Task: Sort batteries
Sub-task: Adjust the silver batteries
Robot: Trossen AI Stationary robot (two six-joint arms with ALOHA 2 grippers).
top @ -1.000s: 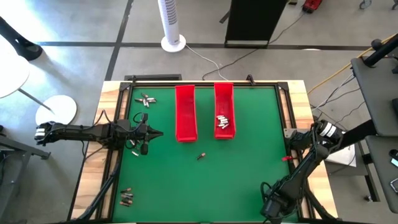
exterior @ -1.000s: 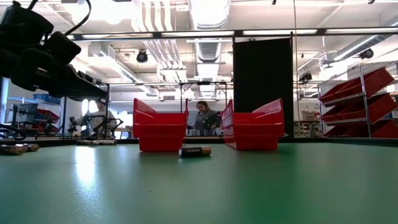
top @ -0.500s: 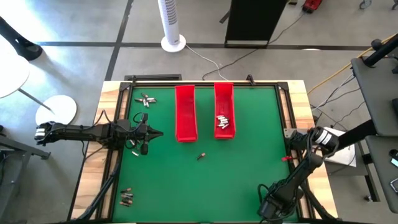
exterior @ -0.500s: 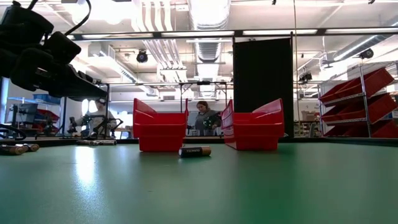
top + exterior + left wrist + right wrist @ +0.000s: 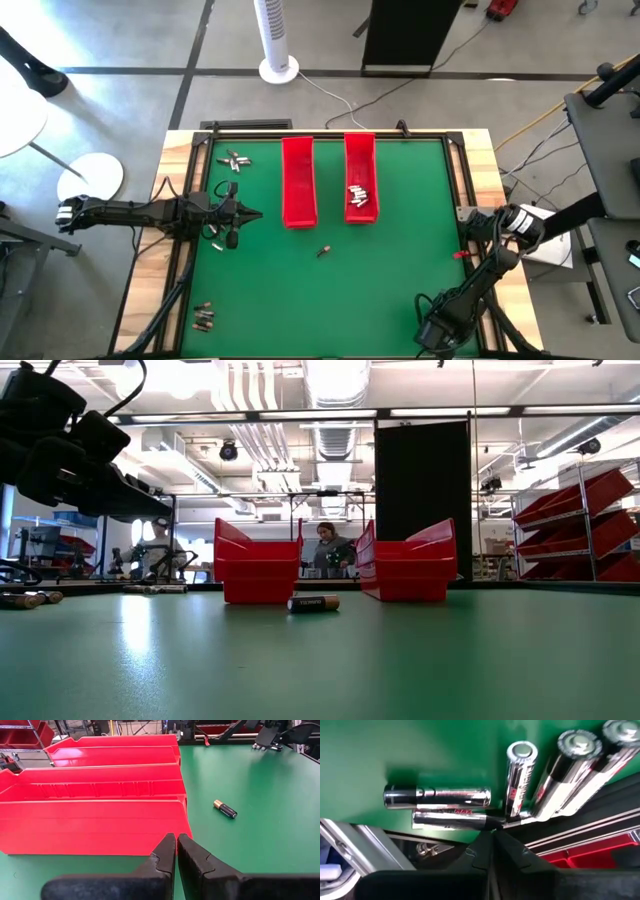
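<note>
Two long red trays stand side by side at the far middle: the left one (image 5: 298, 180) and the right one (image 5: 360, 178), which holds silvery batteries (image 5: 359, 196). One dark battery (image 5: 323, 251) lies alone on the green mat in front of them. In the right wrist view, several silvery batteries (image 5: 450, 797) lie on the mat by the table's right frame. My right gripper (image 5: 490, 837) is shut, its tips right at them. My left gripper (image 5: 176, 842) hovers shut at the left, pointing at the left tray. My right gripper comes slanting down from the table's right side. Its shut fingertips (image 5: 482, 840) stand at the end of one lying battery (image 5: 470, 820), where several batteries meet. I cannot tell whether they touch it.
More batteries lie in loose groups at the far left (image 5: 233, 160) and the near left (image 5: 204, 317) of the mat. A black frame rail (image 5: 580, 837) runs along the right edge beside my right gripper. The mat's near middle and far right are bare green.
My right gripper has sunk a little toward the mat at the table's right edge, staying shut. Nothing on the table has moved.
</note>
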